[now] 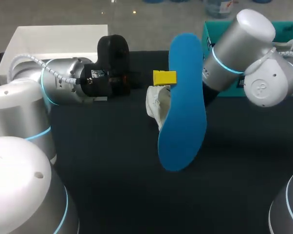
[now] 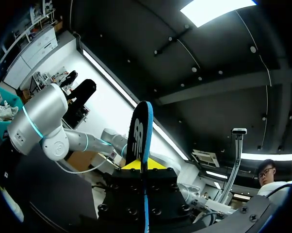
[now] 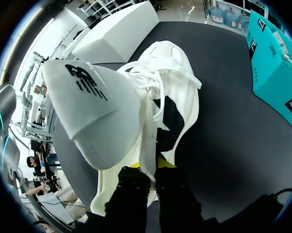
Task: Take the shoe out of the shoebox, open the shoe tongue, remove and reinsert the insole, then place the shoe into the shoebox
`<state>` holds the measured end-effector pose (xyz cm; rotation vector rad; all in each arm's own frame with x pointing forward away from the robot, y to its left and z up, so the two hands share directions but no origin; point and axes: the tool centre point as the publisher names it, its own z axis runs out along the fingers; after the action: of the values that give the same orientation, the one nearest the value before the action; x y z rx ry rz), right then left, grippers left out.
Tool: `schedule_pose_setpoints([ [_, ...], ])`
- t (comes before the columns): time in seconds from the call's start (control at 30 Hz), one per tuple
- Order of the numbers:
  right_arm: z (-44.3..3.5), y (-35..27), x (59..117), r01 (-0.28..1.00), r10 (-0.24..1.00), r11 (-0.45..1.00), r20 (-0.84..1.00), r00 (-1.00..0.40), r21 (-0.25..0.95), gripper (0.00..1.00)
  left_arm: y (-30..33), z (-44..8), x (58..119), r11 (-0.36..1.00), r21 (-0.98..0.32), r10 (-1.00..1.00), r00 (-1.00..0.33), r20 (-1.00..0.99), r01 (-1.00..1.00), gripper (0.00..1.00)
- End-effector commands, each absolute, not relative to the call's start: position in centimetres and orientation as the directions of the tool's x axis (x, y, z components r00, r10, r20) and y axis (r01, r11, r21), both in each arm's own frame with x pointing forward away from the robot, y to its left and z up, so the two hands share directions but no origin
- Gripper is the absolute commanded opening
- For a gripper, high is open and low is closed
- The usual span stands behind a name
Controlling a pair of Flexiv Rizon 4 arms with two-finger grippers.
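A blue insole [image 1: 183, 102] stands upright over the middle of the table, its toe end pointing toward me. My left gripper [image 1: 164, 77] is shut on its edge. In the left wrist view the insole [image 2: 143, 141] shows edge-on between the yellow tips of the left gripper [image 2: 142, 165]. Behind the insole is the white shoe [image 1: 156, 105], partly hidden. My right gripper [image 3: 148, 165] is shut on a white strip of the shoe [image 3: 170, 82] by its opening, with the tongue [image 3: 88, 107] folded out. In the head view the insole hides the right gripper.
A teal shoebox [image 1: 212, 29] stands at the back right, behind my right arm [image 1: 244, 44]; it also shows in the right wrist view [image 3: 277, 73]. A white box [image 1: 59, 39] sits at the back left. The table [image 1: 137, 195] is black.
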<state>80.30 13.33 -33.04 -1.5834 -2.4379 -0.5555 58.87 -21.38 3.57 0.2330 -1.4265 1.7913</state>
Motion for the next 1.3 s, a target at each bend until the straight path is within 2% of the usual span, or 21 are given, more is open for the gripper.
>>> schedule_pose_setpoints([
  [0.03, -33.3, 13.1, 80.4, 0.915, 0.818, 0.33, 0.413, -0.401, 0.233, 0.0, -21.5, 3.5, 58.9, -0.028, -0.729, 0.477, -0.65, 0.591, -0.684, 0.0],
  [0.77, -37.0, 13.5, 81.3, 0.977, 0.83, 0.189, 0.515, -0.214, 0.101, 0.0, -21.5, 3.5, 58.9, -0.028, -0.729, 0.477, -0.65, 0.591, -0.684, 0.0],
  [0.83, -36.7, 13.3, 81.1, 0.981, 0.83, 0.168, 0.523, -0.195, 0.098, 1.0, -21.5, 3.5, 58.9, -0.028, -0.729, 0.477, -0.65, 0.591, -0.684, 0.0],
  [1.3, -31.1, 11.8, 78.9, 0.977, 0.767, 0.168, 0.605, -0.212, 0.129, 1.0, -21.5, 3.5, 58.9, -0.028, -0.729, 0.477, -0.65, 0.591, -0.684, 0.0],
])
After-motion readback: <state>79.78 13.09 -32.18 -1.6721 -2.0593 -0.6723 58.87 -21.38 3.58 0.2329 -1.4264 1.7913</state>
